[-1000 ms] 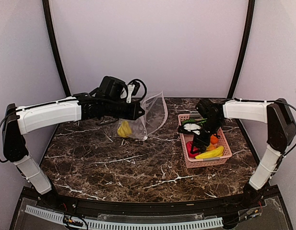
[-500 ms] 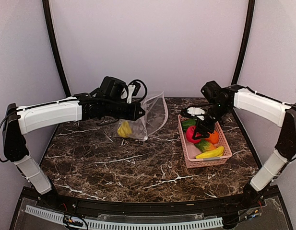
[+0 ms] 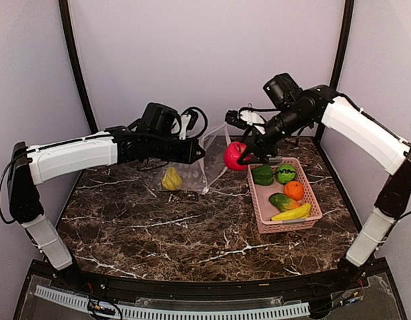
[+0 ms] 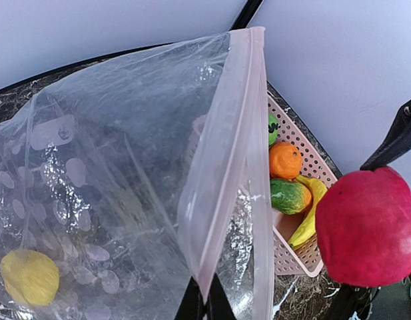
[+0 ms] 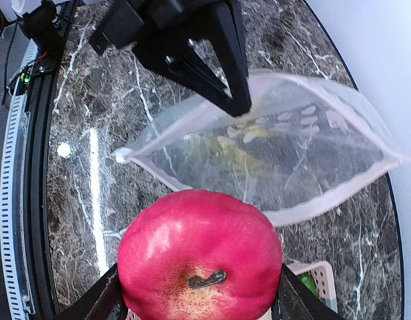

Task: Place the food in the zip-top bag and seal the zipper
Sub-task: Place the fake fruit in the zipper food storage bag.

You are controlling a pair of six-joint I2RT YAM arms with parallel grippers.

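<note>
Lifted the red apple out of the pink basket in the right claw, closed snug around it, and carried it near the open mouth of the zip-top bag, held up by the tightly pinched left claw, so nearly ready to drop in.

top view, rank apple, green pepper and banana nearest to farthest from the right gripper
1. apple, held in the right gripper, left of the basket
2. green pepper, basket's far left corner
3. banana, basket's near edge
</note>
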